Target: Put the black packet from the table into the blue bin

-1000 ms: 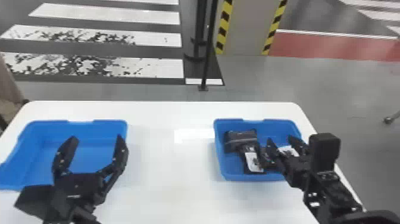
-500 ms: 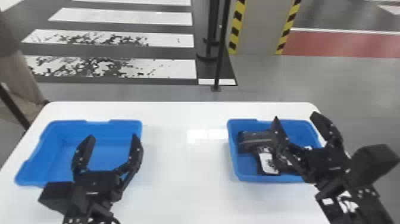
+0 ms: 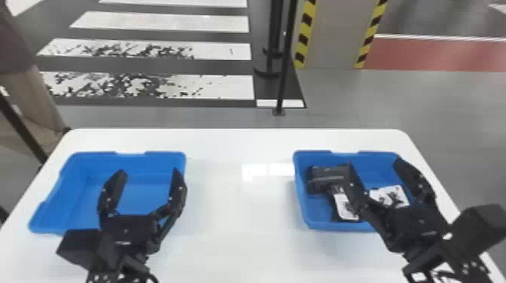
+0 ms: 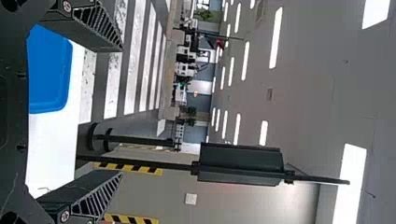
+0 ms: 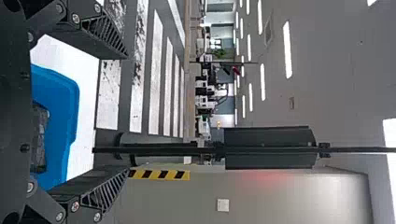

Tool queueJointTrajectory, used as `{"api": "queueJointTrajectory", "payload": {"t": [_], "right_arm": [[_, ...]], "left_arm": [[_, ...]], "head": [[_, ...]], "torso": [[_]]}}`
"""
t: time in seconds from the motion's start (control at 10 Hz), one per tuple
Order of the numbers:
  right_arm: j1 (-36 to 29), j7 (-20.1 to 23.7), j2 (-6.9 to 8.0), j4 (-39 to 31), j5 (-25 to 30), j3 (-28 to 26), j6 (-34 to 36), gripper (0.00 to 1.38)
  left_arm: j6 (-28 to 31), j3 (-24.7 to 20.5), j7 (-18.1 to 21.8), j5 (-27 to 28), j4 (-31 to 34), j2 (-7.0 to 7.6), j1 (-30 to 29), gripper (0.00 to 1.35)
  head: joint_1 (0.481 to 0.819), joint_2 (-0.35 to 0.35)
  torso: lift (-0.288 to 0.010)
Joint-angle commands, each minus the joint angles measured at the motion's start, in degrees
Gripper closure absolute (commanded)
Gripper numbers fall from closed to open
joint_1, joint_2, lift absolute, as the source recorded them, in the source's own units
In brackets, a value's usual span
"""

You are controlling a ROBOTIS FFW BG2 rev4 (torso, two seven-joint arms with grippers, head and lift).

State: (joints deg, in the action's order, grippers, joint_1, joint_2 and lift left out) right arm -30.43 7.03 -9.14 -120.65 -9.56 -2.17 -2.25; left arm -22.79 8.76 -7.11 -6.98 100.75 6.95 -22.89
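In the head view my right gripper (image 3: pixel 374 165) stands open over the right blue bin (image 3: pixel 327 225), with nothing between its fingers. Inside that bin lie a black packet (image 3: pixel 328 175) at its left side and items with white labels, one label (image 3: pixel 390 195) partly behind the right gripper. My left gripper (image 3: pixel 147 175) is parked open above the left blue bin (image 3: pixel 81 203), whose floor is bare where it shows. In the left wrist view the left gripper (image 4: pixel 122 111) has its fingers wide apart. The right wrist view has the right gripper (image 5: pixel 128 114) spread, with the black packet (image 5: pixel 39 137) beyond its base.
Both bins stand on a white table (image 3: pixel 241 233), with a stretch of tabletop between them. Behind the table's far edge stands a thin black post (image 3: pixel 286 56). A person stands past the far left corner.
My right gripper has opened wide over the right bin, and its arm has turned and moved back a little. The head view has shifted left. The left gripper remains open above its bin.
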Motion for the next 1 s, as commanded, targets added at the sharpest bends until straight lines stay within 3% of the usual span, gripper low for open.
{"api": "queueJointTrajectory", "payload": {"t": [0.0, 0.9], "right_arm": [[-0.36, 0.09, 0.0, 0.21, -1.06, 0.23, 0.0, 0.19], [-0.08, 0.53, 0.09, 0.63, -2.66, 1.14, 0.0, 0.19]], "left_arm": [[-0.27, 0.04, 0.0, 0.36, 0.0, -0.01, 0.11, 0.09], [-0.13, 0.61, 0.0, 0.36, 0.0, 0.17, 0.67, 0.09]], "head": [[0.695, -0.038], [0.695, -0.03]], "torso": [[-0.11], [-0.11]]}}
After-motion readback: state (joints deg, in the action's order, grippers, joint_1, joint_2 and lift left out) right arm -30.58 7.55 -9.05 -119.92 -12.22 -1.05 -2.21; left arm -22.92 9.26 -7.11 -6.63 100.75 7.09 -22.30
